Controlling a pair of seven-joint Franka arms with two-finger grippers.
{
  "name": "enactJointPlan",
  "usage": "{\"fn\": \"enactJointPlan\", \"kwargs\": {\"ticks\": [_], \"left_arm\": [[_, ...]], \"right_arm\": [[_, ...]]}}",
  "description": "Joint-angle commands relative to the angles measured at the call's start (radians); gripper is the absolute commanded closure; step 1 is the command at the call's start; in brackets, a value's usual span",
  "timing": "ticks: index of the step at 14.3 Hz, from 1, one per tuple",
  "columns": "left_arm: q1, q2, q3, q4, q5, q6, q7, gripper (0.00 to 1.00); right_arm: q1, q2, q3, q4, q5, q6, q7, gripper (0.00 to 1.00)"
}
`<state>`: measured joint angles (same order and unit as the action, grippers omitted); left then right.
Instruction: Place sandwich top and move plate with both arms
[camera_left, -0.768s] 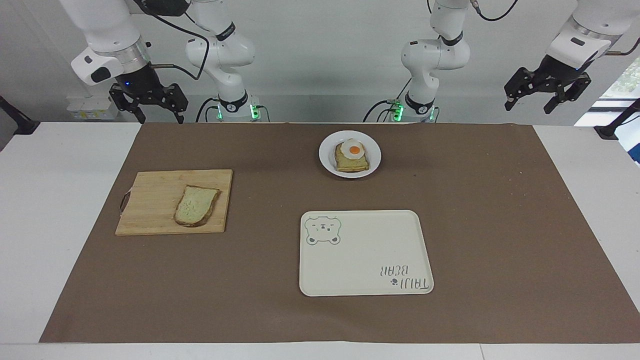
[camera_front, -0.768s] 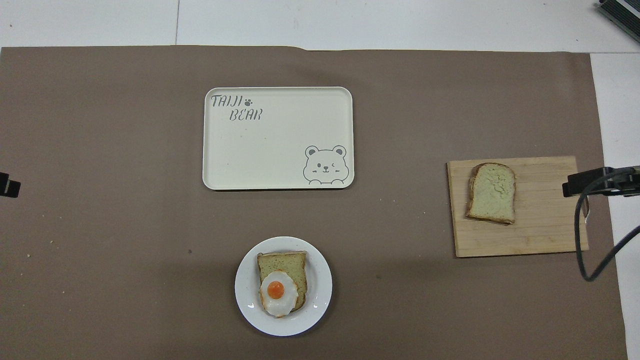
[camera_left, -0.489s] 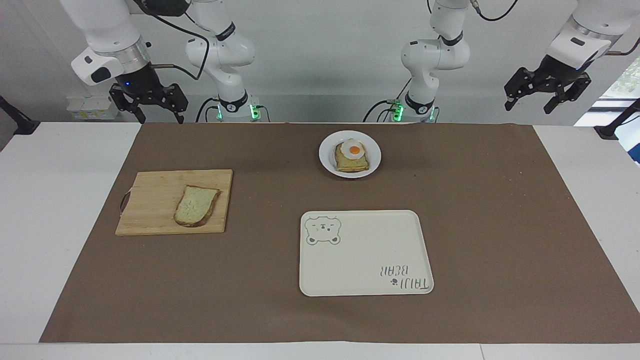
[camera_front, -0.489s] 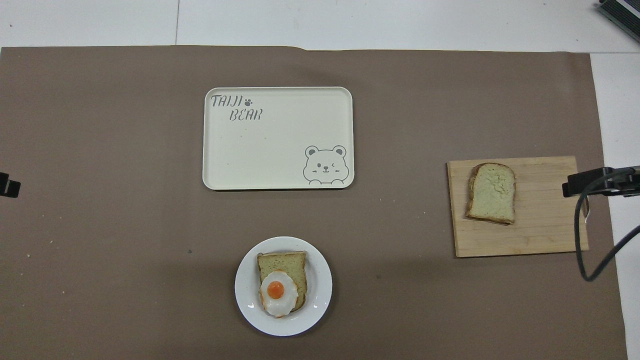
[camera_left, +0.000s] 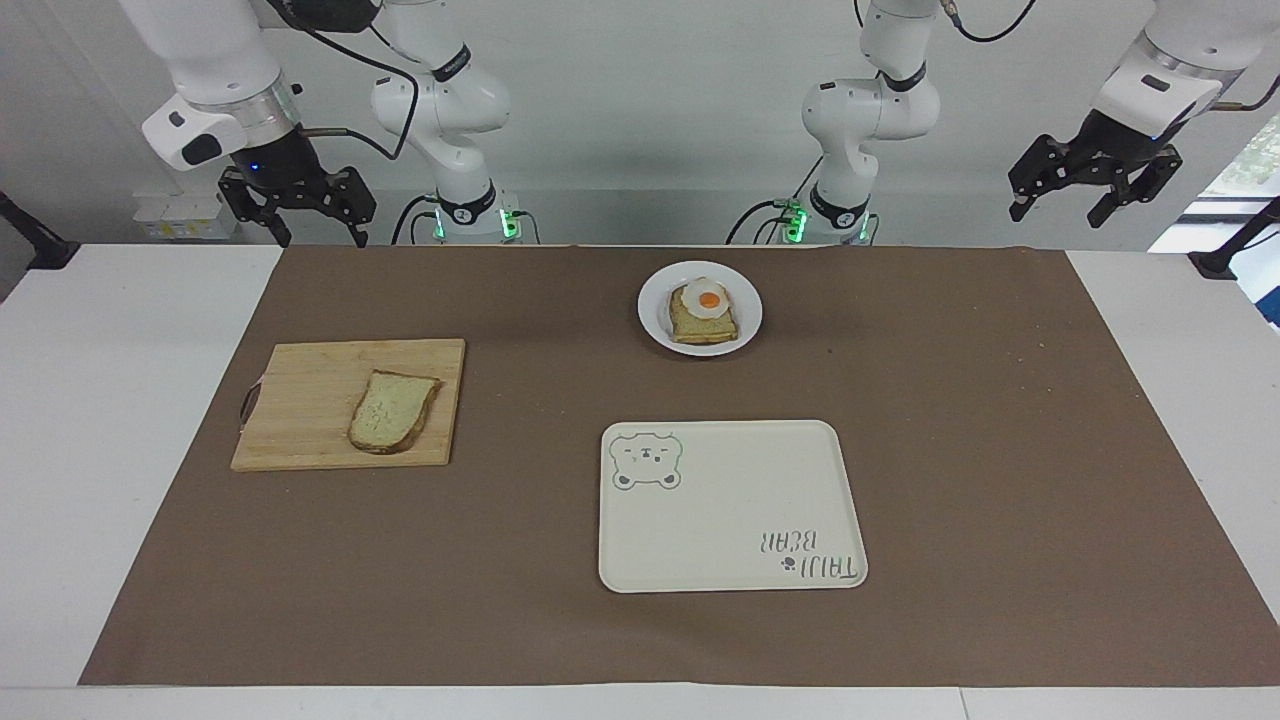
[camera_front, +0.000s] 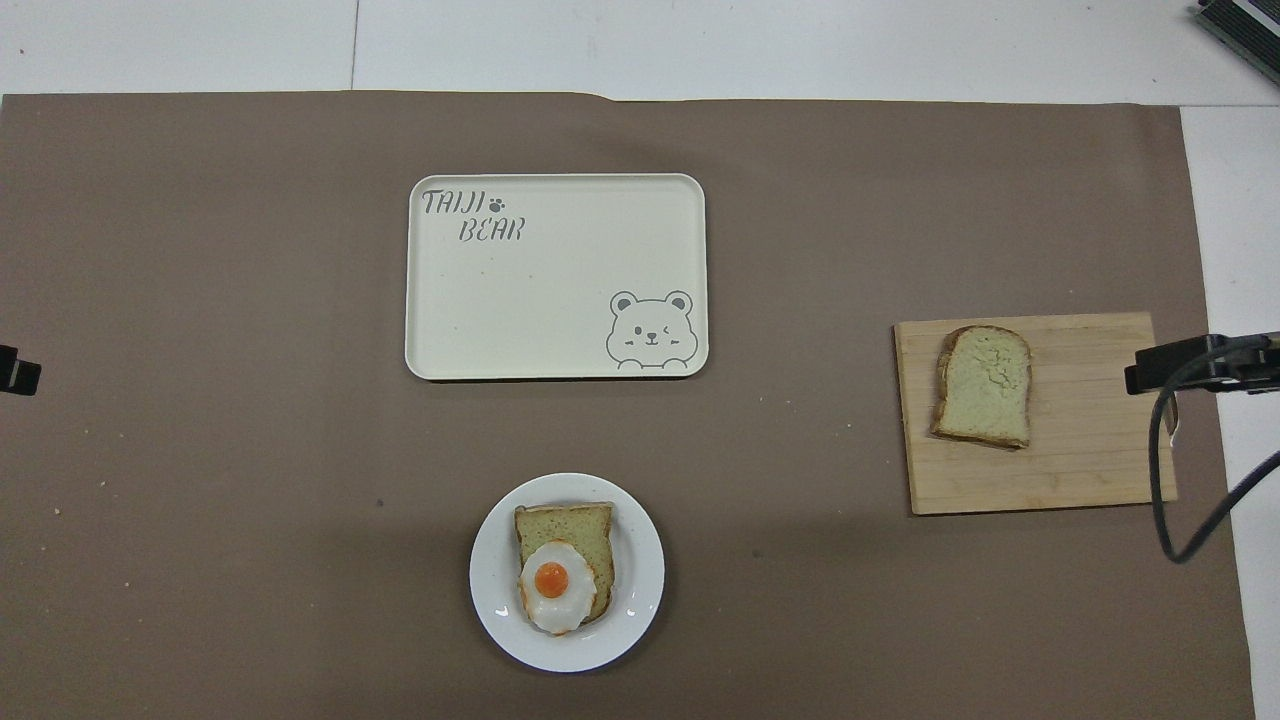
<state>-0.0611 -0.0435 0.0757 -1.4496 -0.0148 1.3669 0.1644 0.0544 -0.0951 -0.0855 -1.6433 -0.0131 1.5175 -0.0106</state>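
**Nothing has moved: both arms wait, task not yet begun**

Facing view: compared with the earlier frames, nothing on the table has shifted, so in my judgement no step of the task has started. The right gripper (camera_left: 300, 208) hangs above the robots' edge of the table at the right arm's end, jaws spread and empty. The left gripper (camera_left: 1092, 185) hangs raised off the corner at the left arm's end, also spread and empty. The sandwich top (camera_left: 393, 411) lies flat on the cutting board (camera_left: 300, 410) toward the right arm's end. The plate (camera_left: 652, 308), carrying the egg slice (camera_left: 705, 315), sits near the robots' edge at mid-table; the tray (camera_left: 730, 520) lies farther from the robots.

Overhead view: the grippers barely show here, but the sandwich top (camera_front: 984, 386) shows its rounded end pointing away from the robots, and the tray's (camera_front: 560, 290) bear print reads upright.
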Motion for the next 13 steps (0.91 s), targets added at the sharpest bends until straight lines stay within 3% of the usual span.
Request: {"fn": "enactJointPlan", "kwargs": {"ticks": [1, 13], "left_arm": [[-0.005, -0.013, 0.003, -0.003, 0.013, -0.014, -0.002, 0.00], [-0.005, -0.013, 0.003, -0.003, 0.013, -0.014, -0.002, 0.00]], "right_arm": [[-0.010, -0.020, 0.004, -0.024, 0.015, 0.015, 0.021, 0.00], [-0.010, -0.020, 0.004, -0.026, 0.018, 0.030, 0.027, 0.00]]}}
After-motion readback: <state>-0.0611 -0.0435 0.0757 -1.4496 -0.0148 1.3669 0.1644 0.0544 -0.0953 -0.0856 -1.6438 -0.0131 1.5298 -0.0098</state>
